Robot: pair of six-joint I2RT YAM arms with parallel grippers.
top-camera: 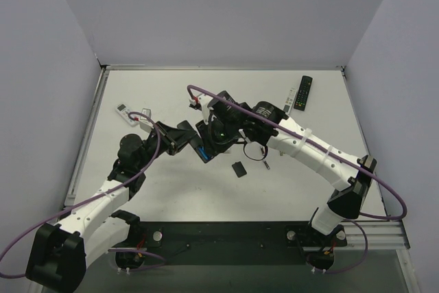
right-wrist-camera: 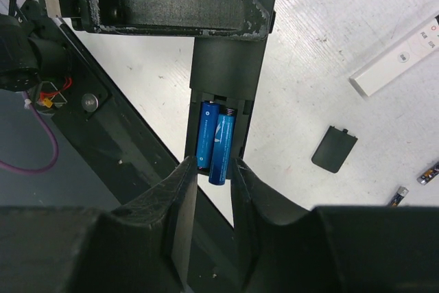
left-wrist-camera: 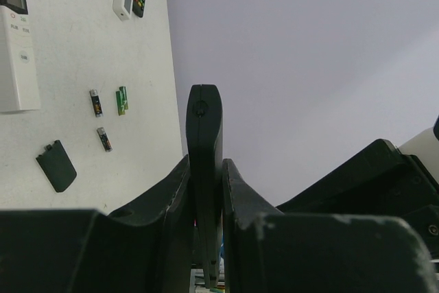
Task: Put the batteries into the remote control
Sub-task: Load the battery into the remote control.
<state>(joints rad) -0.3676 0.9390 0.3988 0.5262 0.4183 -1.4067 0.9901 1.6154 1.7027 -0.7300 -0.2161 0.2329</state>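
Handling note: the blue cells [right-wrist-camera: 218, 143] look light, rigid and smooth-jacketed, so likely to roll or slip; best pinched across the mid-barrel. Both lie in the open bay of the remote control [right-wrist-camera: 226, 66], centre frame; the one nearer frame right looks not fully seated. The right gripper [right-wrist-camera: 212, 169] straddles their lower ends; whether it pinches I cannot tell. The left gripper [left-wrist-camera: 206, 169] clamps the remote edge-on. The arms meet mid-table.

We see two white arms [top-camera: 92, 211] with black joints, purple cables [top-camera: 206, 89], and a scuffed matte-black left gripper [left-wrist-camera: 206, 166] and right gripper [right-wrist-camera: 212, 162].
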